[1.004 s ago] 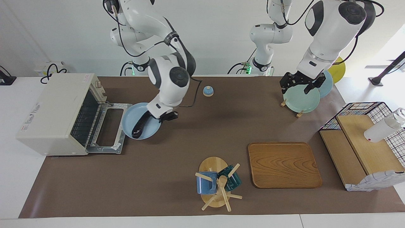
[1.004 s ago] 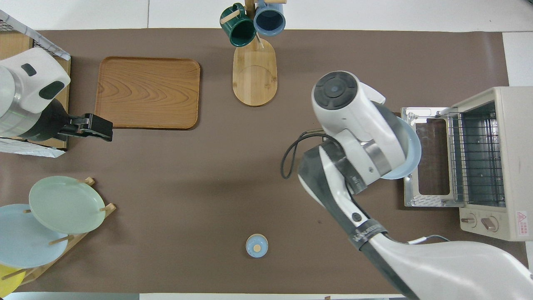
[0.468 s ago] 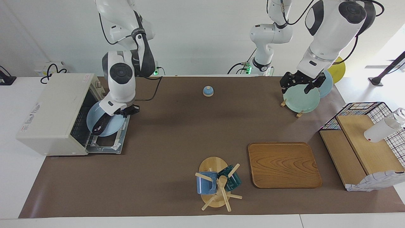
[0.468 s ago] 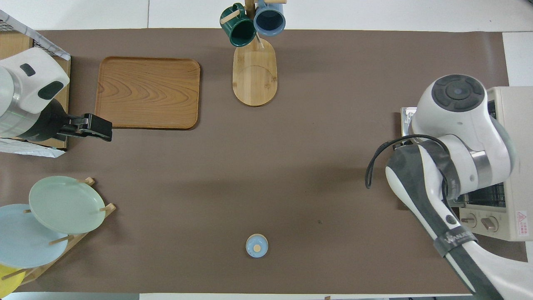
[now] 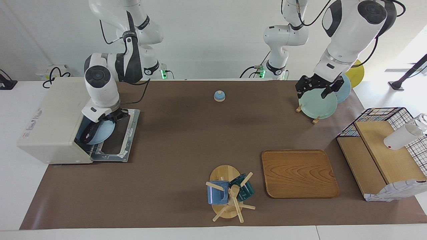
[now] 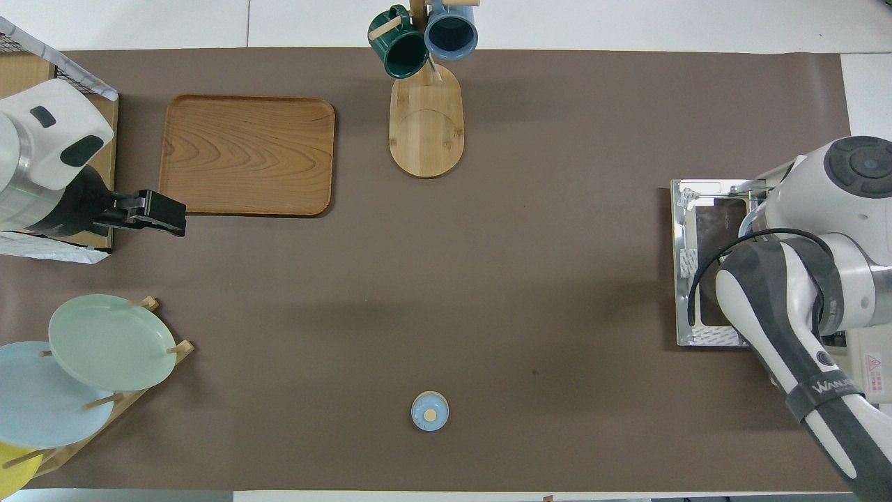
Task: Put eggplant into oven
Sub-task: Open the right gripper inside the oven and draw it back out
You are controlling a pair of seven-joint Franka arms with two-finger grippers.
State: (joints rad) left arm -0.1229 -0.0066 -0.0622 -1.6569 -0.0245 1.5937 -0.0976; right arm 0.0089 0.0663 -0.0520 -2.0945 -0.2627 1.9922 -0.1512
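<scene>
The right gripper [image 5: 113, 116] is clenched on the rim of a round light blue plate [image 5: 101, 133], and this plate carries the slim, glossy dark purple eggplant [image 5: 87, 133]. The plate is tilted and is partly inside the mouth of the boxy cream-white toaster oven [image 5: 53, 120], above its lowered glass door [image 5: 121, 140].

What could go wrong: because the plate leans toward the oven, the eggplant may slide off too early and fall on the open door or between the door and the wire rack. I also think the plate's edge could knock against the oven frame, since the opening looks only a little wider than the plate. A thin grip on the rim may let the plate turn in the fingers.

The eggplant lies on the low side of the plate, deeper into the oven, well apart from the fingertips, which pinch the plate's higher edge.

The left gripper [image 5: 317, 87] waits with its jaws spread wide, holding nothing, over the table near the wooden tray.
</scene>
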